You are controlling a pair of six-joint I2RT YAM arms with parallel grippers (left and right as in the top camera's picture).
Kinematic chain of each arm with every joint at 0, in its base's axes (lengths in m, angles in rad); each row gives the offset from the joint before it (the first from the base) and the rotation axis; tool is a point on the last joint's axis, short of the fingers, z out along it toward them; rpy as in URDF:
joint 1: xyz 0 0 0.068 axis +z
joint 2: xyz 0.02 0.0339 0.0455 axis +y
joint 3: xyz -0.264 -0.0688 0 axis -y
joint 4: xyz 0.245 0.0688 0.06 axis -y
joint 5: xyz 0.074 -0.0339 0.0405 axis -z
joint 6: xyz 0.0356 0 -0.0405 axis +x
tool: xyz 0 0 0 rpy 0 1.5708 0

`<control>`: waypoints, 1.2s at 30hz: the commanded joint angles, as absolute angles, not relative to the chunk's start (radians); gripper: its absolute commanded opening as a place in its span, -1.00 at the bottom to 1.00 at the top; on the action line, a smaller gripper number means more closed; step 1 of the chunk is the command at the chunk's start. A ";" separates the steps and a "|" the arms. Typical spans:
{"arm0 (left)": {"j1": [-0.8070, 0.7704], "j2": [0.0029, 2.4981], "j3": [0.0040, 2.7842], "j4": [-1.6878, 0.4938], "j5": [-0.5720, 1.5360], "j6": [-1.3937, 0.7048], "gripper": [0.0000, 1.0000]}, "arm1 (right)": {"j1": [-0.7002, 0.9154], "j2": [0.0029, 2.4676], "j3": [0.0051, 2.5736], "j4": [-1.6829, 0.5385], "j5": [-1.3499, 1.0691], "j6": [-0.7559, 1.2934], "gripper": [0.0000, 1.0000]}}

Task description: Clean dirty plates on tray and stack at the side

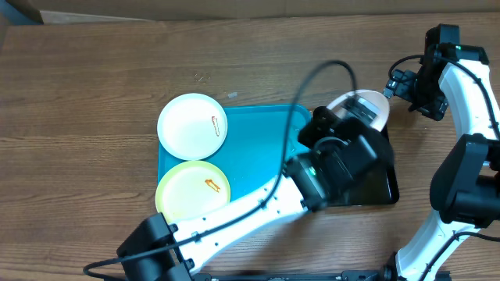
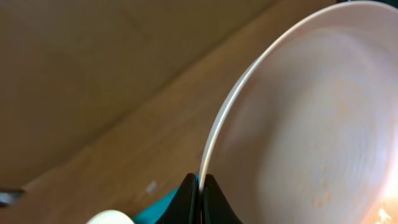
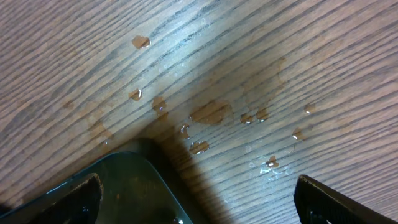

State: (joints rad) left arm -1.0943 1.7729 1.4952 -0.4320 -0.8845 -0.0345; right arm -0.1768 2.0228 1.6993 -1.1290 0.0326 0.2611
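Note:
A white plate (image 1: 370, 107) is held tilted on edge over the black tray, my left gripper (image 1: 346, 122) shut on its rim. In the left wrist view the rim runs down between the two black fingers (image 2: 188, 198), and the plate's face (image 2: 311, 124) carries faint orange specks. On the turquoise tray (image 1: 258, 148) lie a white plate (image 1: 192, 125) with a red smear and a pale yellow plate (image 1: 193, 190) with an orange smear. My right gripper (image 1: 398, 84) hangs open to the right of the held plate, nothing between its fingers (image 3: 336, 200).
A glossy black tray (image 1: 375, 187) sits right of the turquoise one; its corner (image 3: 124, 186) shows under the right gripper. Water droplets (image 3: 211, 112) dot the wooden table (image 1: 78, 94). The left arm crosses the turquoise tray's lower right part.

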 commanded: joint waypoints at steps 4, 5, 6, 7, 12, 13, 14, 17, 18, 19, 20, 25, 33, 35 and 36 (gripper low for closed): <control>-1.176 1.739 1.522 -0.319 -1.180 0.231 -0.91 | -0.181 2.000 1.716 -1.126 0.036 0.262 1.00; -1.185 1.739 1.522 -0.299 -1.201 0.257 -0.92 | -0.181 2.000 1.716 -1.126 0.036 0.263 1.00; -1.192 1.739 1.522 -0.281 -1.216 0.280 -0.92 | -0.181 2.000 1.716 -1.126 0.036 0.263 1.00; -1.200 1.739 1.522 -0.263 -1.224 0.303 -0.92 | -0.181 2.000 1.716 -1.126 0.036 0.263 1.00; -1.231 1.739 1.522 -0.177 -1.265 0.363 -0.92 | -0.181 2.000 1.716 -1.126 0.036 0.263 1.00; -1.231 1.739 1.522 -0.173 -1.264 0.363 -0.92 | -0.181 2.000 1.716 -1.126 0.036 0.263 1.00; -1.228 1.739 1.522 -0.166 -1.263 0.363 -0.92 | -0.181 2.000 1.716 -1.126 0.036 0.263 1.00; -1.213 1.739 1.522 -0.164 -1.261 0.337 -0.91 | -0.181 2.000 1.716 -1.126 0.036 0.263 1.00; -1.208 1.739 1.522 -0.167 -1.260 0.314 -0.91 | -0.181 2.000 1.716 -1.126 0.036 0.263 1.00; -1.203 1.739 1.522 -0.180 -1.257 0.280 -0.92 | -0.181 2.000 1.716 -1.126 0.036 0.263 1.00; -1.198 1.739 1.522 -0.197 -1.254 0.243 -0.92 | -0.181 2.000 1.716 -1.126 0.036 0.263 1.00; -1.156 1.739 1.522 -0.432 -1.030 -0.038 -0.92 | -0.181 2.000 1.716 -1.126 0.036 0.263 1.00; -0.947 1.739 1.522 -0.689 -0.437 -0.452 -0.91 | -0.181 2.000 1.716 -1.126 0.036 0.263 1.00; -0.845 1.739 1.522 -0.704 -0.225 -0.461 -0.92 | -0.181 2.000 1.716 -1.126 0.036 0.263 1.00; -0.784 1.739 1.522 -0.709 -0.113 -0.461 -0.91 | -0.181 2.000 1.716 -1.126 0.036 0.263 1.00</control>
